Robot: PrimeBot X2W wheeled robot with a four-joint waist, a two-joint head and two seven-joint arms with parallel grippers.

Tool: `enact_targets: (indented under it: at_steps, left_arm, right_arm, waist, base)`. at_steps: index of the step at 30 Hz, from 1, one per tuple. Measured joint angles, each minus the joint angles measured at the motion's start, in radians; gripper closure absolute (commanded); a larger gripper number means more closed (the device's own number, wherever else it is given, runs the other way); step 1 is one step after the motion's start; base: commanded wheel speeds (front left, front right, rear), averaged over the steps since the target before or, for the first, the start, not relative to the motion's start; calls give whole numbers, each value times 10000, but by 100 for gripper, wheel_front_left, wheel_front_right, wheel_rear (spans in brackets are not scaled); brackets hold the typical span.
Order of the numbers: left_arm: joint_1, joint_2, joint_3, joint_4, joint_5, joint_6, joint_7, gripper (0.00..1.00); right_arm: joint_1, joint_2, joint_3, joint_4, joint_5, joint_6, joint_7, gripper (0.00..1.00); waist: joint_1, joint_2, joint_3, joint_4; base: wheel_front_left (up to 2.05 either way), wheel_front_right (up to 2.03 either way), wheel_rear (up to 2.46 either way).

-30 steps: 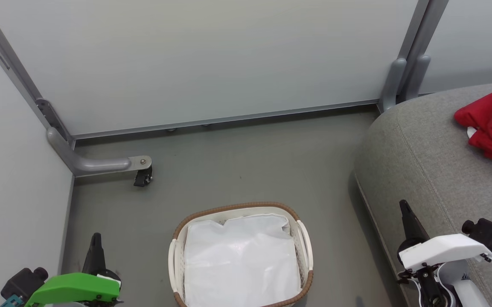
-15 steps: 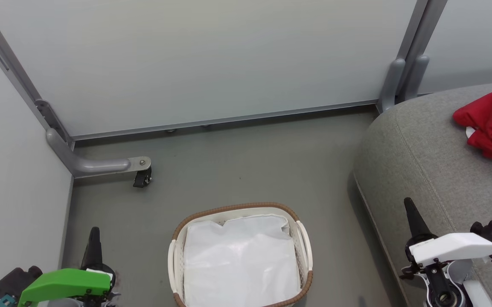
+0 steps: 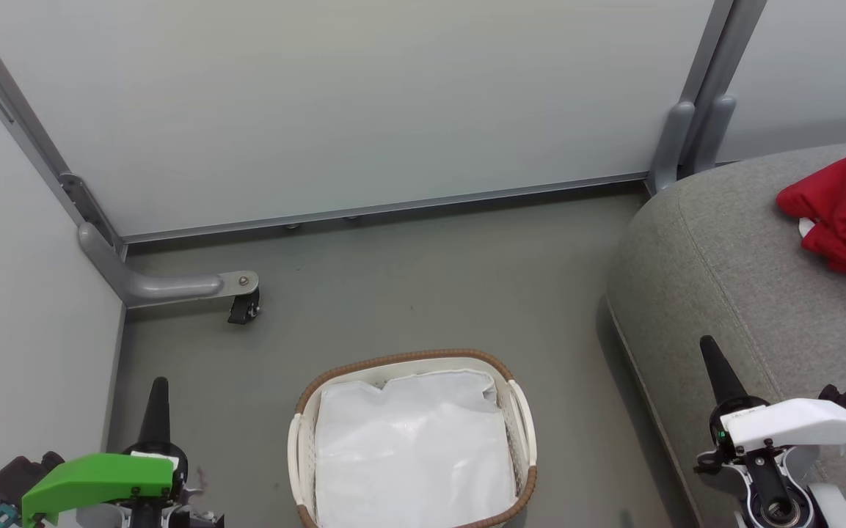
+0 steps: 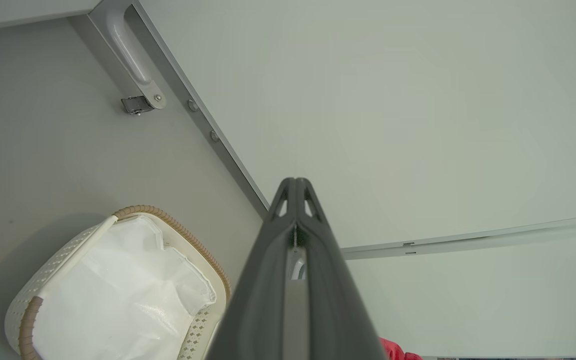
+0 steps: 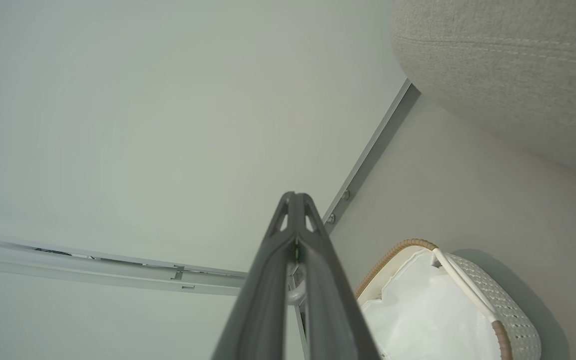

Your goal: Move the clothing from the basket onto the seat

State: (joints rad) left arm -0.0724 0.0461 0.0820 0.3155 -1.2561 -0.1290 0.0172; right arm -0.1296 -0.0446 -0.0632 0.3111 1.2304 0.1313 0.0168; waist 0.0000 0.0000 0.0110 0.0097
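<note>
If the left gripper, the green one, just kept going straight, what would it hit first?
Most likely the pale wall panel: the shut left gripper aims at it, with the basket off to one side. Distance is unclear.

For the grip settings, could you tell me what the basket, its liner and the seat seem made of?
Basket: probably white plastic, perforated walls, brown woven-looking rim. Liner: thin white cloth or film, creased, faintly shiny. Seat: grey woven upholstery, matte, with a stitched seam.
</note>
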Motion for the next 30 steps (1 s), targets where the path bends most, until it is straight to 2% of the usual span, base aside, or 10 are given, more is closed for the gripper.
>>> enact_targets:
  at_steps: [30]
  left_arm:
    - [-209, 6, 196, -474, -2336, 0, 646, 100]
  right_arm:
    - [111, -15, -330, -430, 2500, -4, 625, 100]
  waist:
    - [0, 0, -49, -60]
  base:
    - [0, 0, 0]
